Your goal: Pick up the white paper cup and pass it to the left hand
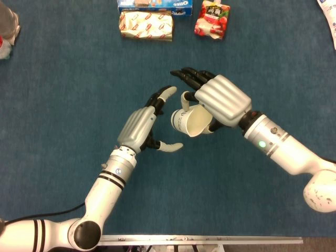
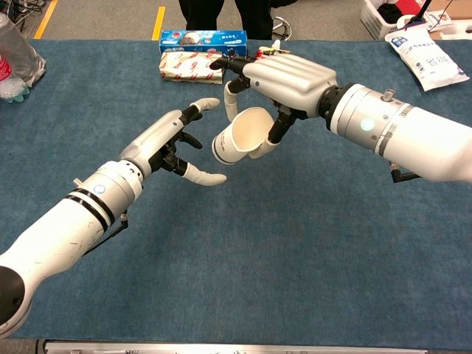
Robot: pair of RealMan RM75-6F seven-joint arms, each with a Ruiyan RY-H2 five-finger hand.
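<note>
The white paper cup lies on its side in the air above the blue cloth, base pointing left, mouth toward the right arm. My right hand grips it from the right side, fingers over the top and thumb under the rim. My left hand hovers just left of the cup's base with fingers and thumb spread apart and nothing in it. A small gap still shows between its fingertips and the cup.
At the far edge lie a blue biscuit box, a gold-wrapped packet and a red snack bag. A plastic bottle stands far left. A white bag lies far right.
</note>
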